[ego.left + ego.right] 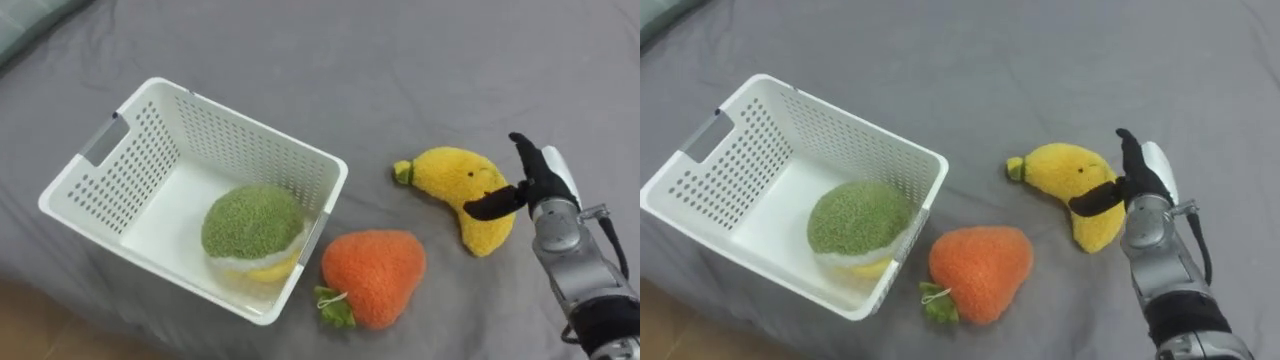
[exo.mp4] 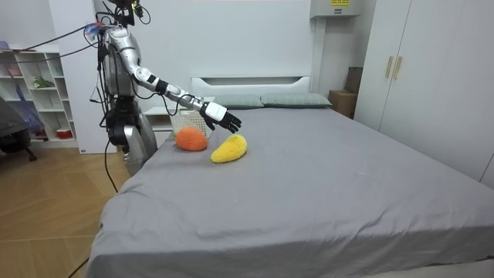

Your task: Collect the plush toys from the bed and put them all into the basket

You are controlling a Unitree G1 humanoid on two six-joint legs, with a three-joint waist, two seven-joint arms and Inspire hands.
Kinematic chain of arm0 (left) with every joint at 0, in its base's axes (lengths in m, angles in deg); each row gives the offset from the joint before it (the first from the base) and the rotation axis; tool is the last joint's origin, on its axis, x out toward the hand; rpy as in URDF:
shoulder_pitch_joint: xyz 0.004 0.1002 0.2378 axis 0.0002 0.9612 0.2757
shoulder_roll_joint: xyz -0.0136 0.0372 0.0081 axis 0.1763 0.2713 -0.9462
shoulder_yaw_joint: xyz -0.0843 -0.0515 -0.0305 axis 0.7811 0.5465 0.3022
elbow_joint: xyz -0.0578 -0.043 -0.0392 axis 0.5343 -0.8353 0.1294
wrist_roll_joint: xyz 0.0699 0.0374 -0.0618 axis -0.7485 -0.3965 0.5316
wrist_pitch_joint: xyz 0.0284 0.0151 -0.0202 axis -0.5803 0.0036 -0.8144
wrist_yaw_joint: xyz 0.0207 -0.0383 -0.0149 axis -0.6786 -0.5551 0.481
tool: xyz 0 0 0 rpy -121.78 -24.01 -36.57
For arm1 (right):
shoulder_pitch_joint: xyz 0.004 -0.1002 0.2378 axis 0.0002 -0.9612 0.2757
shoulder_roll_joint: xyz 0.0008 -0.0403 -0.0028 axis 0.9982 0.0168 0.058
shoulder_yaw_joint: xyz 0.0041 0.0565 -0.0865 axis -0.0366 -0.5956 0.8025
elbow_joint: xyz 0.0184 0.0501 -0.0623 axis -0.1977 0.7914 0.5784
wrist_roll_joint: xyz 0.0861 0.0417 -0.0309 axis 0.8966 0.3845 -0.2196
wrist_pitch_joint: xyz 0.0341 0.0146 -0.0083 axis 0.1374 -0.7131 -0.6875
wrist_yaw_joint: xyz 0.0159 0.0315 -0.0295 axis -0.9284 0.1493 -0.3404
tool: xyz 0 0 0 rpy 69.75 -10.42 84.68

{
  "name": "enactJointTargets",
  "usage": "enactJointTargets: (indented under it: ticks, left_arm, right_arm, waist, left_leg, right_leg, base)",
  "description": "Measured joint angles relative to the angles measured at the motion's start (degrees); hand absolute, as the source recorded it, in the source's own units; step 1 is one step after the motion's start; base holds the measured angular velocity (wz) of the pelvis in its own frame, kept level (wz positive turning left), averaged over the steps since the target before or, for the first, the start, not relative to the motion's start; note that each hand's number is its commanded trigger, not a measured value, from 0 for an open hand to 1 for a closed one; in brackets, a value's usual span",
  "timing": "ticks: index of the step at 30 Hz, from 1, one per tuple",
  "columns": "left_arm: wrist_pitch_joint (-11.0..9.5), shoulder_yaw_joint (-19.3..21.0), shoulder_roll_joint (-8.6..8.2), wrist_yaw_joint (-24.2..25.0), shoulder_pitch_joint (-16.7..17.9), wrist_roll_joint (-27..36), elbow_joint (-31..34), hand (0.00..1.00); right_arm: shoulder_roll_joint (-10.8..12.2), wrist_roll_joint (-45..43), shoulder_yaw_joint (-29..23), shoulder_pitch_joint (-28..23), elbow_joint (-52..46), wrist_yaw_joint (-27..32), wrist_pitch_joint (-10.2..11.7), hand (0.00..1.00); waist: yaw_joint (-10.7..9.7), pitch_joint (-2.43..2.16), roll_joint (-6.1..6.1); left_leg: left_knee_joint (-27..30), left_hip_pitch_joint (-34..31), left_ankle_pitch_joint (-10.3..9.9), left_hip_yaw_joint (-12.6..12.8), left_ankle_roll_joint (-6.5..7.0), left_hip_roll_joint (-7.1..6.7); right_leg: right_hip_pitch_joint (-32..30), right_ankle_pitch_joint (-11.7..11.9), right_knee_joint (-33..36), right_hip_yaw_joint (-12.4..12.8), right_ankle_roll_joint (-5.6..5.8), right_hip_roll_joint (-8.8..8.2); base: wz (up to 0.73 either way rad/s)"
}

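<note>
Bed [image 1: 400,60]: banana toy [image 1: 452,178] partly behind right hand [image 1: 541,180]

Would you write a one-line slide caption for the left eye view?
Open right hand beside a banana toy on the bed; an orange toy lies by the white basket holding a green toy.

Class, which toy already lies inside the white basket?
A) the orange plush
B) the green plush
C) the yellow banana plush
B: the green plush sits inside the white basket; the orange plush and the yellow banana plush lie on the bed outside it.
</note>
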Motion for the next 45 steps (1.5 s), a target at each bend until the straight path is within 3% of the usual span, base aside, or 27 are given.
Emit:
enactJointTargets:
  ticks: [3, 7, 13, 23, 29, 31, 34, 35, 37, 38, 39, 40, 45]
  left_arm:
    - [-1.18, -0.53, 0.04, -0.06, -0.41, 2.3, 0.08, 0.0]
    - [-1.26, -2.52, 0.07, -0.05, -2.95, 4.79, -2.01, 0.0]
    - [-2.8, -5.59, 0.09, 0.18, -4.69, 10.56, -2.4, 0.0]
    - [-4.09, -8.52, 0.02, 1.15, -5.61, 13.34, -3.07, 0.0]
    - [-4.65, -9.13, 0.0, 1.16, -6.47, 14.23, -4.37, 0.0]
    - [-4.76, -9.4, 0.0, 1.14, -6.54, 14.21, -4.38, 0.0]
    - [-4.99, -10.06, -0.03, 1.1, -6.54, 14.2, -4.28, 0.0]
    - [-5.04, -10.07, -0.03, 1.08, -6.54, 14.2, -4.28, 0.0]
    - [-5.69, -10.07, -0.03, 1.04, -6.54, 14.19, -4.3, 0.0]
    - [-5.79, -10.07, -0.02, 1.04, -6.54, 14.19, -4.28, 0.0]
    - [-5.94, -10.07, -0.02, 1.04, -6.54, 14.19, -4.28, 0.0]
    - [-5.94, -10.12, -0.01, 1.04, -6.54, 14.19, -4.28, 0.0]
    - [-5.93, -10.77, -0.01, 1.07, -6.54, 14.21, -4.26, 0.0]
  right_arm:
    - [-0.82, 0.11, 0.02, 2.11, 4.94, 0.06, 0.05, 0.0]
    - [-2.06, 0.3, 1.28, 4.11, 8.68, 0.94, 0.9, 0.0]
    - [-2.13, 1.98, 4.53, 5.13, 12.51, 1.5, 2.18, 0.0]
    - [-2.21, 5.72, 6.73, 5.91, 16.36, 3.24, 2.84, 0.0]
    - [-2.23, 5.94, 6.74, 6.01, 16.6, 5.12, 3.29, 0.0]
    - [-2.23, 6.0, 6.74, 6.04, 16.82, 5.57, 3.56, 0.13]
    - [-2.22, 6.01, 6.73, 6.81, 18.65, 5.57, 4.21, 0.15]
    - [-2.22, 6.01, 6.73, 6.82, 18.75, 5.57, 4.35, 0.22]
    - [-2.26, 6.01, 6.7, 6.89, 18.79, 6.11, 4.37, 0.45]
    - [-2.3, 6.01, 6.69, 6.92, 18.8, 6.32, 4.37, 0.68]
    - [-2.42, 6.01, 6.69, 7.02, 18.85, 6.7, 4.37, 0.68]
    - [-2.57, 6.01, 6.7, 7.15, 18.99, 7.07, 4.37, 1.0]
    - [-2.77, 7.76, 7.04, 8.15, 20.73, 7.54, 4.35, 1.0]
  waist:
    - [0.15, 0.21, 0.25]
    - [1.01, 0.44, 0.46]
    - [1.15, 0.76, 0.77]
    - [1.85, 1.01, 1.12]
    - [2.25, 1.45, 1.72]
    - [2.34, 1.46, 1.74]
    - [2.4, 1.52, 1.83]
    - [2.39, 1.52, 1.83]
    - [2.39, 1.54, 1.86]
    - [2.39, 1.54, 1.86]
    - [2.39, 1.54, 1.86]
    - [2.42, 1.55, 1.88]
    - [2.54, 1.58, 1.96]
  left_leg:
    - [-0.03, -1.03, 0.01, 0.16, 0.03, -0.01]
    - [-0.02, -3.2, 0.07, 0.82, 0.09, 0.12]
    - [-0.16, -3.91, 0.07, 1.01, 0.09, 0.06]
    - [-0.1, -6.33, 0.14, 1.47, 0.17, 0.14]
    - [-0.09, -6.93, 0.31, 1.52, 0.36, 0.03]
    - [-0.08, -7.13, 0.32, 1.54, 0.39, 0.03]
    - [-0.09, -7.17, 0.32, 1.57, 0.39, 0.04]
    - [-0.09, -7.17, 0.32, 1.57, 0.39, 0.04]
    - [-0.1, -7.22, 0.32, 1.52, 0.39, 0.04]
    - [-0.09, -7.25, 0.32, 1.5, 0.39, 0.04]
    - [-0.09, -7.25, 0.32, 1.48, 0.39, 0.04]
    - [-0.08, -7.26, 0.32, 1.46, 0.39, 0.04]
    - [-0.05, -7.27, 0.33, 1.39, 0.39, 0.03]
  right_leg:
    - [-1.27, 0.0, 0.27, 0.06, 0.0, -0.19]
    - [-3.77, -0.01, 0.34, 0.9, 0.01, -0.39]
    - [-4.52, -0.01, 0.22, 1.22, 0.01, -0.44]
    - [-7.25, -0.01, 0.6, 1.5, 0.02, -0.52]
    - [-8.15, -0.02, 1.27, 1.37, 0.03, -0.76]
    - [-8.3, -0.02, 1.27, 1.38, 0.03, -0.76]
    - [-8.38, -0.02, 1.29, 1.4, 0.03, -0.75]
    - [-8.38, -0.02, 1.31, 1.4, 0.03, -0.74]
    - [-8.39, -0.02, 1.32, 1.37, 0.04, -0.73]
    - [-8.4, -0.02, 1.32, 1.37, 0.04, -0.73]
    - [-8.4, -0.02, 1.32, 1.37, 0.04, -0.73]
    - [-8.4, -0.02, 1.32, 1.37, 0.04, -0.72]
    - [-8.4, -0.02, 1.31, 1.34, 0.04, -0.73]
  base:
    - [-0.02]
    - [-0.08]
    - [-0.01]
    - [-0.03]
    - [0.0]
    - [0.0]
    - [0.0]
    - [0.0]
    - [0.0]
    - [0.0]
    - [0.0]
    - [0.0]
    - [0.0]
